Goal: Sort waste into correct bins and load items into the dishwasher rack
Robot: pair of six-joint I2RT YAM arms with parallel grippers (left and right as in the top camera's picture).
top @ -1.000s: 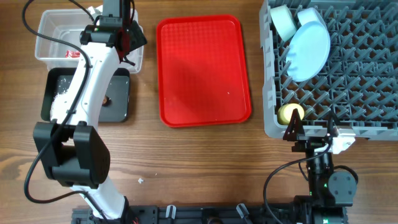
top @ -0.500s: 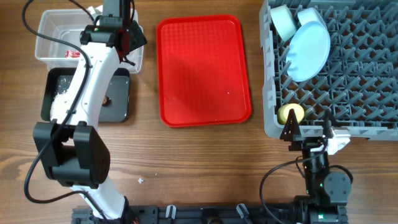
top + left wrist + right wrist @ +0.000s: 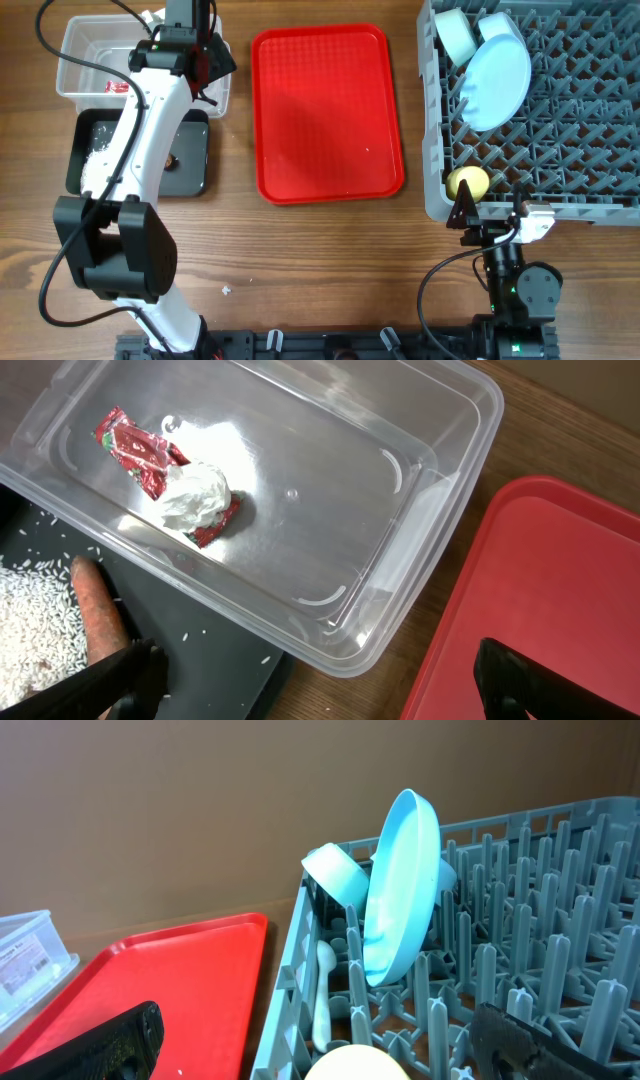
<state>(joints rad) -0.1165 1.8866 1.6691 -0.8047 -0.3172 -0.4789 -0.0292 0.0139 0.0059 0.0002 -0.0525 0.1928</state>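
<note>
The grey dishwasher rack (image 3: 560, 110) holds the upright pale-blue plate (image 3: 497, 75), the teal bowl (image 3: 455, 35), the white bowl (image 3: 497, 24), the yellow cup (image 3: 467, 183) and the white spoon (image 3: 322, 995). The right wrist view shows the plate (image 3: 400, 890), teal bowl (image 3: 335, 875) and cup (image 3: 350, 1065). My right gripper (image 3: 490, 212) is open and empty at the rack's front-left corner. The clear tub (image 3: 420, 490) holds the red-and-white wrapper (image 3: 165, 475). The black tray (image 3: 200, 650) holds the carrot piece (image 3: 100, 620), rice crumbs (image 3: 30, 630) and brown lump (image 3: 172, 160). My left gripper (image 3: 320, 690) is open and empty above the tub's corner.
The flat red serving tray (image 3: 325, 112) lies between the bins and the rack, with a few tiny crumbs on it. One white crumb (image 3: 226, 291) lies on the wooden table near the front. The left arm stretches over the black tray (image 3: 195, 170).
My right arm has shifted slightly left and back from the rack's front edge, showing more of the yellow cup. The left arm has not moved.
</note>
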